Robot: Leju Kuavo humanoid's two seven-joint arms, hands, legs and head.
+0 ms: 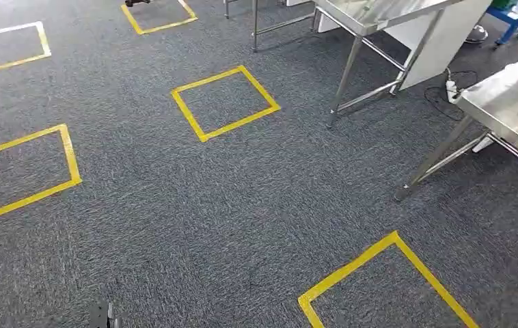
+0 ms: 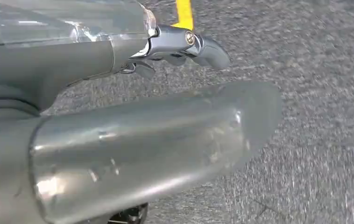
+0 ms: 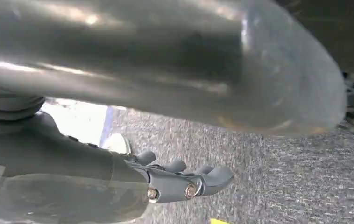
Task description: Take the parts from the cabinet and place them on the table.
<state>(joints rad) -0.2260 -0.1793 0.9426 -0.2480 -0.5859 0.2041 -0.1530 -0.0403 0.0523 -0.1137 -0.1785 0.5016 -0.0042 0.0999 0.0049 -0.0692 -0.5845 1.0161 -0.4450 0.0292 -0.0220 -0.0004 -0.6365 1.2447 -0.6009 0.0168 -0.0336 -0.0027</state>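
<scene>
Both my left robot hand (image 2: pixel 175 49) and right robot hand (image 3: pixel 184 179) hang empty, fingers loosely apart; walking, I could clip the worktop (image 1: pixel 509 102) leg.

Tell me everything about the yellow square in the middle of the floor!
The yellow square is an outline made of what looks like flat yellow tape stuck on the grey carpet. It has four straight strips joined at the corners, and plain carpet shows inside it. From the head view it looks turned, like a diamond. It lies just left of the nearer leg of a metal table. Nothing stands on it or touches it.
</scene>
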